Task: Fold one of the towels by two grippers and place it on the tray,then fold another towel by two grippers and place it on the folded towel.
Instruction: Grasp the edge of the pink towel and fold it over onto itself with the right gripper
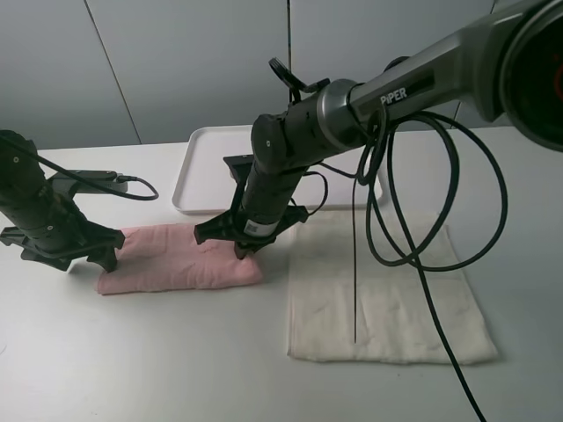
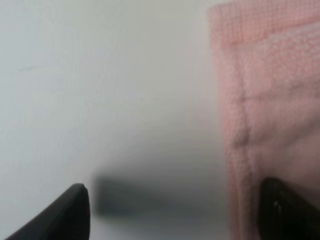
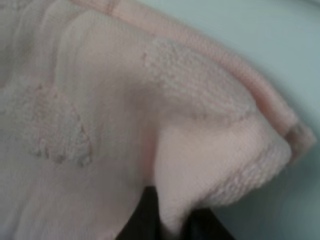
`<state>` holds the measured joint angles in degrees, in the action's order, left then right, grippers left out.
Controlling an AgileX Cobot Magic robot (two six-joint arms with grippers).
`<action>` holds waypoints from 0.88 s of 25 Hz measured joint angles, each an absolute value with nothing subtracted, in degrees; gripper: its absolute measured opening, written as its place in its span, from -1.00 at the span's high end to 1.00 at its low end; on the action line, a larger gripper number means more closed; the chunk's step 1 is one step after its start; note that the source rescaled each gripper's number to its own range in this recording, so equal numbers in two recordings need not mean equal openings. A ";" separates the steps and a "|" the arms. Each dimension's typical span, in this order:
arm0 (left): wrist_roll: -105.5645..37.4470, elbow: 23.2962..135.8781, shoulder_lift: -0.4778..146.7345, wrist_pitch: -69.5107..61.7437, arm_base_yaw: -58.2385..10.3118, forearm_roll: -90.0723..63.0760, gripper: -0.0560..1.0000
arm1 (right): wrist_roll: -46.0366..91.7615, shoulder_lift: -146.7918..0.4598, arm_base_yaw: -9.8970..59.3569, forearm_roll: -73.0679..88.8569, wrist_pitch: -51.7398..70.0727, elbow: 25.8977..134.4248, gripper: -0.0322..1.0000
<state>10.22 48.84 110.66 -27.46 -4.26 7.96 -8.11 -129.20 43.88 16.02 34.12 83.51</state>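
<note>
Nearest to the camera is the thick dark right robot arm (image 1: 413,83) with the white word PIPER on it; it reaches from the upper right down toward the middle of the white counter (image 1: 132,352). Its black cables (image 1: 422,220) hang in loops above the cream, off-white terry-cloth towel (image 1: 387,290), which lies spread flat on the right part of the counter.

The right black two-fingered claw (image 1: 244,251) is down on the right end of the pale pink terry-cloth towel (image 1: 176,259). In the right wrist view, the two fingers are together on a raised fold of this pink cloth, which is pinched between them.

The pink towel lies on the counter as a long folded strip, in front of the flat white rectangular plastic tray (image 1: 211,167) and not on it. Its right end is just beside the cream towel.

The left black claw (image 1: 84,262) is at the left end of the pink towel. Its fingers stand wide apart: one is over the hemmed edge of the towel, the other over the bare counter. I cannot tell if they touch anything.
</note>
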 joint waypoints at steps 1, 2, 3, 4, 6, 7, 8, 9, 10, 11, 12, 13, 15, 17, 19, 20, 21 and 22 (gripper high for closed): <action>10.22 48.84 110.66 -27.46 -4.26 7.96 -0.77 | -7.93 -128.55 43.88 16.02 34.40 83.51 0.85; 10.22 48.84 110.66 -27.46 -4.26 7.96 -0.77 | -7.68 -127.88 43.88 16.02 34.57 83.51 0.85; 10.22 48.84 110.66 -27.46 -4.26 7.96 -0.77 | -7.57 -126.99 43.88 16.02 34.70 83.51 0.85; 10.22 48.84 110.66 -27.46 -4.26 7.96 -0.77 | -7.56 -126.17 43.88 16.14 34.70 83.51 0.85; 10.22 48.84 110.66 -27.46 -4.26 7.96 -0.77 | -6.99 -124.73 43.88 17.16 34.76 83.51 0.85; 10.22 48.84 110.66 -27.46 -4.26 7.96 -0.77 | -6.58 -124.15 43.88 17.85 34.76 83.51 0.85; 10.17 48.84 110.66 -27.46 -4.26 7.96 -0.77 | -5.92 -123.44 43.88 18.96 34.76 83.51 0.85; 10.07 48.84 110.66 -27.46 -4.26 7.96 -0.77 | -5.14 -123.11 43.88 20.10 34.76 83.51 0.85; 10.08 48.84 110.66 -27.46 -4.26 7.96 -0.77 | -4.12 -122.70 43.88 21.73 34.76 83.51 0.85; 10.08 48.84 110.66 -27.46 -4.26 7.96 -0.77 | -2.87 -122.58 43.88 23.67 35.05 83.51 0.85; 10.08 48.84 110.66 -27.46 -4.26 7.96 -0.77 | -1.37 -122.58 43.88 25.96 35.28 83.51 0.85; 10.08 48.84 110.66 -27.46 -4.26 7.96 -0.77 | 0.00 -122.58 43.88 28.14 35.77 83.51 0.85; 9.95 48.84 110.66 -27.46 -4.26 7.96 -0.77 | 3.07 -122.58 43.88 33.17 36.04 83.41 0.85; 9.95 48.84 110.66 -27.46 -4.26 7.96 -0.77 | 5.54 -122.58 43.88 37.70 35.93 83.41 0.85; 9.95 48.84 110.66 -27.46 -4.26 7.96 -0.77 | 8.20 -122.58 43.88 42.30 35.49 83.41 0.85; 9.95 48.84 110.66 -27.46 -4.26 7.96 -0.77 | 9.10 -122.58 43.88 43.84 35.34 83.41 0.85; 9.95 48.84 110.66 -27.46 -4.26 7.96 -0.77 | 10.18 -122.68 43.88 45.70 35.25 83.41 0.85; 9.95 48.84 110.66 -27.46 -4.26 7.96 -0.77 | 11.23 -122.98 43.88 47.61 35.12 83.41 0.85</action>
<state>9.95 48.84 110.66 -27.46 -4.26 7.96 11.23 -122.98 43.88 47.61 35.12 83.41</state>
